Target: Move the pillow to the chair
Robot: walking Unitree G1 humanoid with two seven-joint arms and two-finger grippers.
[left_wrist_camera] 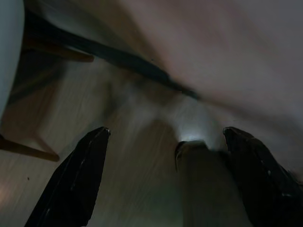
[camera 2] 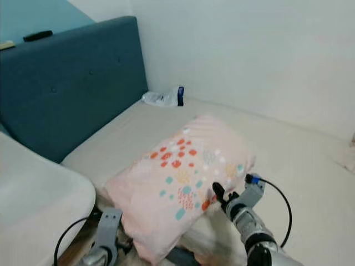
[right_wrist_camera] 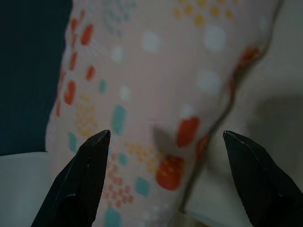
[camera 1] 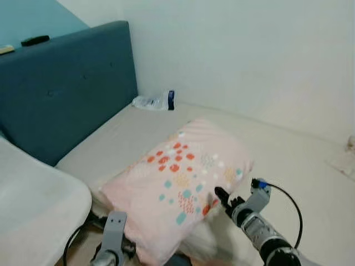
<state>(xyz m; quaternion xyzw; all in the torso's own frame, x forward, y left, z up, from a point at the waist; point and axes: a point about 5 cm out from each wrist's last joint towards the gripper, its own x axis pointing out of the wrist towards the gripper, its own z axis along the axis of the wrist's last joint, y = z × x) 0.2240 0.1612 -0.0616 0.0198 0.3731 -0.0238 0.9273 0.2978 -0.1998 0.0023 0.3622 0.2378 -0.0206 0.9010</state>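
Pillow: pink rectangular fabric pillow with coloured dots (camera 1: 183, 188) lies on beige bed (camera 1: 299, 166), long axis diagonal
Right pincer (right_wrist_camera: 165, 182): spread wide at pillow's near edge, nearer
Left pincer (left_wrist_camera: 163, 175): spread wide, below pillow

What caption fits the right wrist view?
Open right gripper faces the pink patterned pillow on the bed, fingers spread wide.

Soft, even light fills both eye views — no glare, only faint shadow under the pillow (camera 1: 186, 188) where it overhangs the bed (camera 1: 294, 166). Both are slightly soft in detail. The left wrist view is dim and smeared; the right wrist view is brighter but the pillow is slightly soft — black fingers (right_wrist_camera: 80, 184) sharp.
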